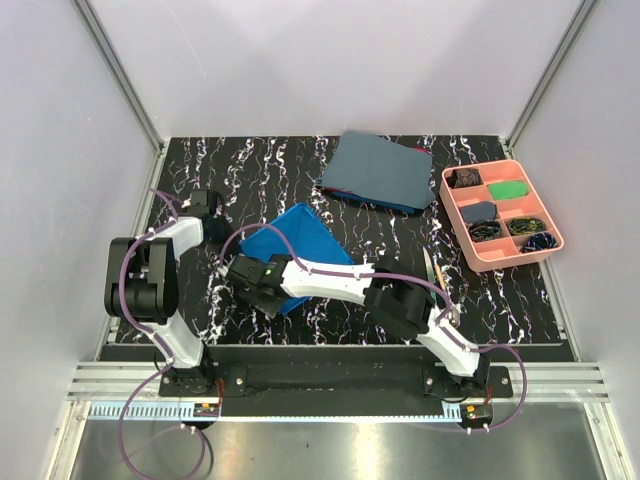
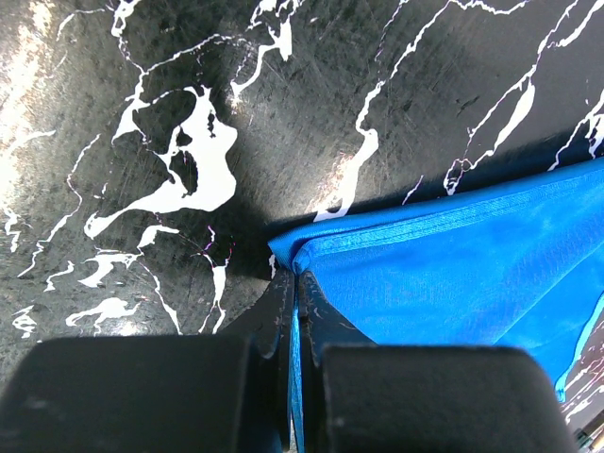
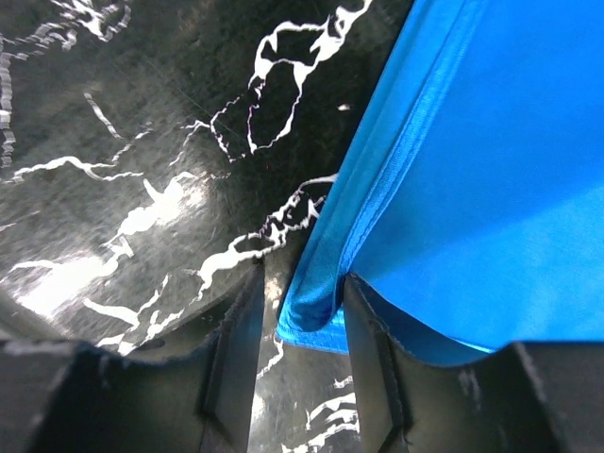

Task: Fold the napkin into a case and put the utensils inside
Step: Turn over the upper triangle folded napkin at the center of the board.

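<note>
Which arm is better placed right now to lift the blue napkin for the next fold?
Left. The left gripper is already shut on a corner of the napkin. The right gripper only straddles the napkin's edge, jaws apart, not yet clamped.

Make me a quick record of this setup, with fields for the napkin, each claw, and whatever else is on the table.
napkin: bright blue, lying mid-table, layers doubled at the pinched corner
left claw: shut, pinching a napkin corner
right claw: jaws apart, straddling a napkin edge, not clamped
grey-blue cloth: far side of the table, apart from the napkin
pink tray: right side, compartments hold small items
case: not yet formed
</note>
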You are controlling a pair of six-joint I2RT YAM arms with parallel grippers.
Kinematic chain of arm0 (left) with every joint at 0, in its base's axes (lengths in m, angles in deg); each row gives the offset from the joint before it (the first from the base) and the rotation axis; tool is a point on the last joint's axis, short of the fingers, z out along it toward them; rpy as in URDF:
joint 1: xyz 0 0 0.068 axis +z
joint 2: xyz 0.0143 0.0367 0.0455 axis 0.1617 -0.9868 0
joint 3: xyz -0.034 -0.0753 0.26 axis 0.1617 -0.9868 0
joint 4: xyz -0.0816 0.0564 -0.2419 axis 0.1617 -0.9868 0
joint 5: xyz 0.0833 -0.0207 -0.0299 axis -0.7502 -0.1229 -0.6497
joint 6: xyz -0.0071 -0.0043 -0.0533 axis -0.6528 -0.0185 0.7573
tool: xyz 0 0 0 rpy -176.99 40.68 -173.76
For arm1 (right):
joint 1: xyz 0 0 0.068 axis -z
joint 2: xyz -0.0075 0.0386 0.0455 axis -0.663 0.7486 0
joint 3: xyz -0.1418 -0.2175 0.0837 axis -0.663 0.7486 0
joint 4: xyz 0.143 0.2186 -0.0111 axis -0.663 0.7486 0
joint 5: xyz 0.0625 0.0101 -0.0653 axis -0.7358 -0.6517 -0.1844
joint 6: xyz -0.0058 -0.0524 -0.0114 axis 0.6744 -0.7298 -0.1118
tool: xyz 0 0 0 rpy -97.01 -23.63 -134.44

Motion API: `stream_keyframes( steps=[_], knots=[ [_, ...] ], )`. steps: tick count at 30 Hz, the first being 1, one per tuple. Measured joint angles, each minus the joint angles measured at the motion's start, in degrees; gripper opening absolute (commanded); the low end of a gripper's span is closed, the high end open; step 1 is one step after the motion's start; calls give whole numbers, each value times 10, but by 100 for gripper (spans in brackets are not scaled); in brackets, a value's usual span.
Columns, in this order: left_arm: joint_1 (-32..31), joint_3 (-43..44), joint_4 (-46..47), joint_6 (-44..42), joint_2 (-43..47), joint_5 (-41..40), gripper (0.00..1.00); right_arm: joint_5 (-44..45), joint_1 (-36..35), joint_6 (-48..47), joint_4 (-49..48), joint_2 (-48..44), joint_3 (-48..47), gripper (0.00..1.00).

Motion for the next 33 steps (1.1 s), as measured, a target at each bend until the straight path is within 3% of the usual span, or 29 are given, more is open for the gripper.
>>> stream_keyframes(
  steps=[7, 23, 33],
  knots=[
    [1, 2, -2, -7, -1, 3, 0, -7, 1, 0, -36, 1, 19, 39],
    [3, 22, -21, -34, -14, 15, 0, -50, 32, 5, -132, -43, 106, 44],
    [3, 23, -22, -41, -15, 17, 0, -45, 43, 4, -129, -55, 119, 49]
  ],
)
